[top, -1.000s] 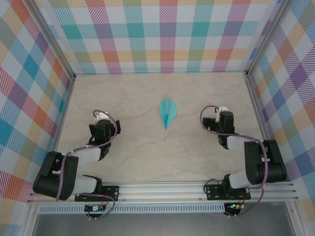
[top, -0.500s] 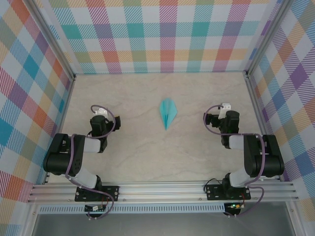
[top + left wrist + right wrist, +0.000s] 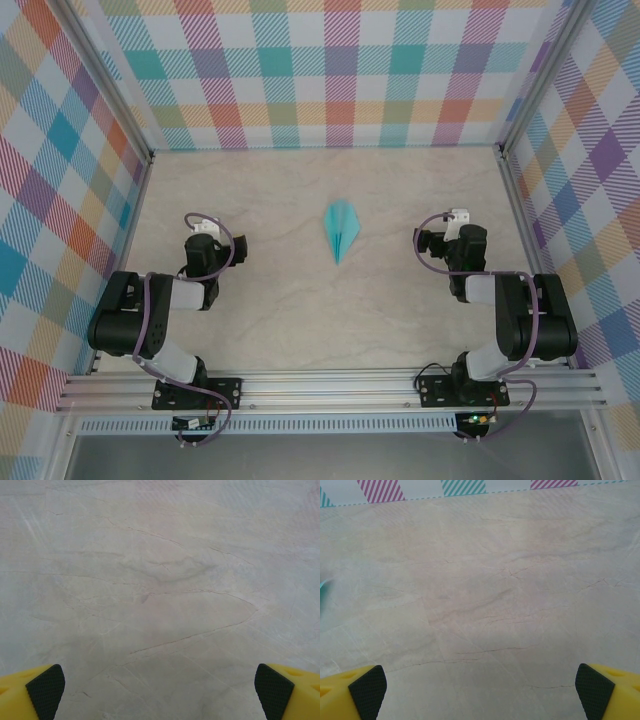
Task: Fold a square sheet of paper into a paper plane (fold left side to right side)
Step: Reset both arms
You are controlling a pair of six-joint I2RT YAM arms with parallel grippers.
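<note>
Overhead: the slim, pointed light-turquoise paper plane (image 3: 341, 228) lies mid-way across the pale marbled bench (image 3: 300, 320), nose toward the arms and well apart from both. Within the last second the black left arm (image 3: 150, 320) and the black right arm (image 3: 520, 320) have each shifted slightly; the plane has not moved.

Left wrist: the left jaws stand wide open over bare bench, holding nothing.

Right wrist: the right jaws gape empty too, with a turquoise sliver (image 3: 323, 586) at the left edge.

The folding looks finished.

Robotics lab test cell: plaid panel walls (image 3: 340, 70), aluminium frame rails (image 3: 330, 385), marble-look tabletop (image 3: 330, 310).
</note>
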